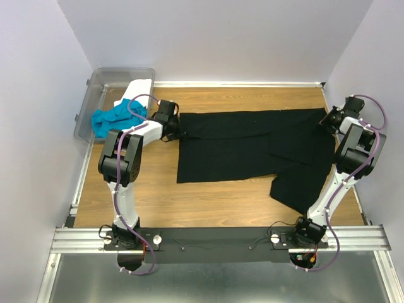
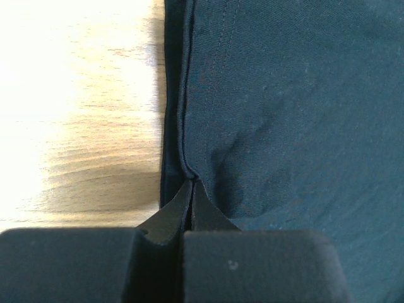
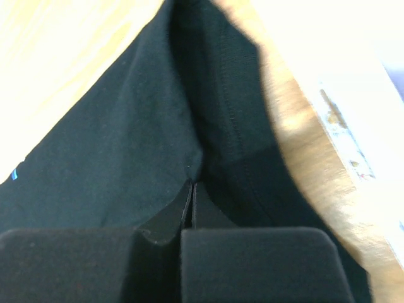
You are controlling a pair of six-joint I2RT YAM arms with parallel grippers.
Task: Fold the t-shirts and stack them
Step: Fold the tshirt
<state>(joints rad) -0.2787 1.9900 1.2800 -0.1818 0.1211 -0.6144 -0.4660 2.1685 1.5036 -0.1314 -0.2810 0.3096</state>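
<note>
The large black t-shirt [image 1: 252, 142] lies spread across the wooden table, its upper part folded over, a sleeve hanging toward the front right. My left gripper [image 1: 177, 128] is shut on the black t-shirt's left hem edge [image 2: 189, 170]. My right gripper [image 1: 327, 118] is shut on the black t-shirt's far right corner [image 3: 196, 170]. The turquoise-blue t-shirt [image 1: 115, 118] and the white t-shirt [image 1: 139, 87] lie bunched in and over the clear bin at the far left.
A clear plastic bin [image 1: 95, 85] stands at the far left corner, overhanging the table edge. Bare wood table [image 1: 214, 202] shows in front of the shirt and on the left. White walls close in on three sides. A metal rail [image 1: 221, 237] holds the arm bases.
</note>
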